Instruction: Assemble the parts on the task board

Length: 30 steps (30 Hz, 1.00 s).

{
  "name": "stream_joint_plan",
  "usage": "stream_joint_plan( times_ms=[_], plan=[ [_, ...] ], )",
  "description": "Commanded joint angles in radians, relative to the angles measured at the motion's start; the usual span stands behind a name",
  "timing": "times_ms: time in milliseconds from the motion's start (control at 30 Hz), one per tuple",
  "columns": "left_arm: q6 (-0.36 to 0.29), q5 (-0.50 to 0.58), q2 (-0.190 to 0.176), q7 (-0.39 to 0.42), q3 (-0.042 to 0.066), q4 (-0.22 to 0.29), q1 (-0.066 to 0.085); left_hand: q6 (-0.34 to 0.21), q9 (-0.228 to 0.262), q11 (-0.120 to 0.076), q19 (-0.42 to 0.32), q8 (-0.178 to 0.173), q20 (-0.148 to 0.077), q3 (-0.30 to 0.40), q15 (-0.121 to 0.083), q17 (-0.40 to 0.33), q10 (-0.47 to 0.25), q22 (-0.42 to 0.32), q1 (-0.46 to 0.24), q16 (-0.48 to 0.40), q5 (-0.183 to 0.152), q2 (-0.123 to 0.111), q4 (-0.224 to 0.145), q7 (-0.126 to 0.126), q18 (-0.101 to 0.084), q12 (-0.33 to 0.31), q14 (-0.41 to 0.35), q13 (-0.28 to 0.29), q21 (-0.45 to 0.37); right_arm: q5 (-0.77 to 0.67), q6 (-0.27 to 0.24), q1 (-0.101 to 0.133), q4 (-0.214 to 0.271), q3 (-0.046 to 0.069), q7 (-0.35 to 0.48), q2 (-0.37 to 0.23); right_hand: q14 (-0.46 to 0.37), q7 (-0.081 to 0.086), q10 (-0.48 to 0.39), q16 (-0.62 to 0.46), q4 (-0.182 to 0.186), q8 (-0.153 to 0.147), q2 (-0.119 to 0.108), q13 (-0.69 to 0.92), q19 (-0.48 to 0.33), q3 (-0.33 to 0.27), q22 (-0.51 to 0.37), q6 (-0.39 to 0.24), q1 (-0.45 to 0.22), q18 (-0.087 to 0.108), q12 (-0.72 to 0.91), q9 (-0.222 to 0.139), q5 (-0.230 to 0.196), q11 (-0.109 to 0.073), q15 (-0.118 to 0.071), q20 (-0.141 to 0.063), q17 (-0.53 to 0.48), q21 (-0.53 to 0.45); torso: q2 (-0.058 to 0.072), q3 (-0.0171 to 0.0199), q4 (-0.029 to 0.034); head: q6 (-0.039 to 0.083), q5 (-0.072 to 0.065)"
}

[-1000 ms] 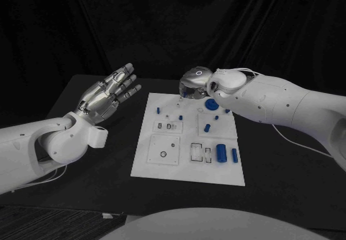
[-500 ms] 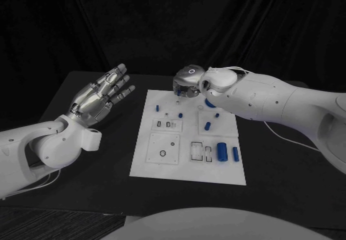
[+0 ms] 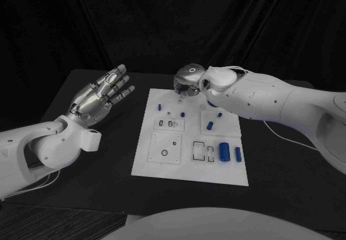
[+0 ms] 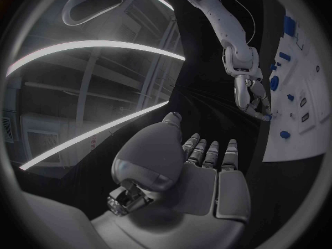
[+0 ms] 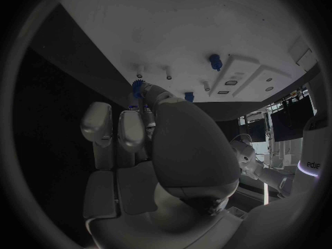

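Left hand [image 3: 101,96] is raised off the desk [image 3: 86,165], fingers spread, holding nothing, well apart from the task board [image 3: 162,170]; judged parked clear so as not to obstruct. To its right the board lies flat, with blue parts [image 3: 225,151] resting loose near its right edge. Right hand [image 3: 189,85] hangs over the board's far end, fingers curled downward; the right wrist view shows a small blue gear-like part [image 5: 138,87] at its fingertips, apparently pinched, judged ready for seating on a nearby peg.

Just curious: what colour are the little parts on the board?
Blue parts, best in the head view.
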Motion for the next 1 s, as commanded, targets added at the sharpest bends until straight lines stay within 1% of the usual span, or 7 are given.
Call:
stream_joint_plan(
  times_ms=[33, 67, 200, 367, 567, 767, 1000],
  plan=[
    [0.012, -0.003, 0.002, 0.007, 0.001, 0.001, 0.003, 0.005, 0.016, 0.006, 0.009, 0.015, 0.003, 0.032, 0.009, -0.002, 0.003, -0.002, 0.012, 0.001, 0.021, -0.014, -0.008, -0.002, 0.001, 0.017, 0.006, 0.005, 0.009, -0.002, -0.03, 0.002, 0.002, 0.001, -0.038, -0.003, -0.008, 0.002, 0.049, -0.011, -0.008, -0.003, 0.015, 0.016, 0.011, 0.025, 0.021, -0.008, -0.016, -0.016, 0.007, 0.014, -0.003, -0.009, 0.004, -0.001, -0.003, 0.03, 0.003, 0.0004, 0.0041, 0.0, -0.002],
    [0.013, -0.003, 0.002, 0.007, 0.001, 0.001, 0.003, 0.005, 0.016, 0.006, 0.009, 0.015, 0.003, 0.032, 0.009, -0.002, 0.003, -0.002, 0.012, 0.001, 0.021, -0.014, -0.008, -0.002, 0.001, 0.017, 0.006, 0.005, 0.009, -0.002, -0.031, 0.002, 0.002, 0.001, -0.038, -0.004, -0.008, 0.002, 0.049, -0.011, -0.008, -0.003, 0.015, 0.016, 0.011, 0.025, 0.021, -0.008, -0.016, -0.016, 0.007, 0.014, -0.003, -0.009, 0.004, -0.001, -0.003, 0.03, 0.003, 0.0006, 0.0045, 0.0, -0.003],
    [0.016, -0.003, 0.004, 0.005, 0.001, -0.002, 0.003, 0.007, 0.016, 0.006, 0.009, 0.016, 0.003, 0.032, 0.009, -0.002, 0.003, -0.002, 0.013, 0.002, 0.021, -0.014, -0.008, 0.0, 0.001, 0.017, 0.006, 0.005, 0.01, -0.002, -0.051, 0.002, 0.009, 0.001, -0.039, -0.01, -0.007, 0.002, 0.05, -0.009, -0.009, -0.003, 0.015, 0.016, 0.014, 0.026, 0.026, -0.008, -0.015, -0.017, 0.006, 0.015, -0.001, -0.009, 0.004, -0.001, 0.001, 0.033, 0.007, 0.0027, 0.0112, 0.0, -0.01],
    [0.02, -0.003, 0.006, 0.004, 0.001, -0.007, 0.003, 0.007, 0.016, 0.007, 0.009, 0.016, 0.003, 0.033, 0.009, -0.002, 0.003, -0.002, 0.013, 0.003, 0.022, -0.014, -0.008, 0.001, 0.001, 0.017, 0.007, 0.005, 0.01, -0.002, -0.067, 0.002, 0.013, 0.001, -0.042, -0.015, -0.007, 0.002, 0.051, -0.007, -0.009, -0.003, 0.015, 0.016, 0.016, 0.026, 0.029, -0.008, -0.015, -0.018, 0.005, 0.015, 0.0, -0.009, 0.004, -0.001, 0.003, 0.036, 0.009, 0.0031, 0.0153, 0.0, -0.013],
    [0.024, -0.003, 0.007, 0.002, 0.001, -0.011, 0.003, 0.008, 0.016, 0.008, 0.01, 0.016, 0.004, 0.034, 0.011, -0.001, 0.003, -0.001, 0.013, 0.004, 0.022, -0.013, -0.008, 0.002, 0.001, 0.017, 0.007, 0.005, 0.01, -0.002, -0.061, 0.002, 0.016, 0.001, -0.046, -0.021, -0.006, 0.003, 0.052, -0.007, -0.01, -0.003, 0.014, 0.016, 0.016, 0.026, 0.03, -0.007, -0.015, -0.017, 0.004, 0.016, 0.002, -0.009, 0.004, -0.001, 0.003, 0.036, 0.006, 0.0014, 0.0144, 0.0, -0.013],
    [0.028, -0.003, 0.009, 0.0, 0.001, -0.015, 0.003, 0.01, 0.016, 0.008, 0.01, 0.016, 0.005, 0.034, 0.012, -0.001, 0.003, -0.001, 0.014, 0.005, 0.022, -0.012, -0.008, 0.003, 0.001, 0.017, 0.008, 0.005, 0.01, -0.002, -0.048, 0.002, 0.022, 0.0, -0.053, -0.029, -0.007, 0.003, 0.052, -0.008, -0.01, -0.003, 0.014, 0.016, 0.016, 0.026, 0.029, -0.008, -0.015, -0.017, 0.004, 0.016, 0.003, -0.009, 0.004, -0.001, 0.001, 0.035, 0.004, 0.0011, 0.0147, 0.0, -0.014],
    [0.032, -0.003, 0.011, -0.003, 0.001, -0.02, 0.003, 0.01, 0.016, 0.008, 0.01, 0.017, 0.005, 0.035, 0.013, -0.001, 0.003, -0.001, 0.014, 0.006, 0.022, -0.012, -0.008, 0.004, 0.001, 0.017, 0.008, 0.005, 0.01, -0.002, -0.067, 0.002, 0.039, 0.0, -0.064, -0.043, -0.005, 0.007, 0.053, -0.006, -0.01, -0.005, 0.014, 0.016, 0.017, 0.027, 0.032, -0.01, -0.017, -0.018, 0.001, 0.017, 0.006, -0.005, 0.005, -0.001, 0.004, 0.037, 0.003, 0.0, 0.0157, 0.0, -0.013]
  ],
)
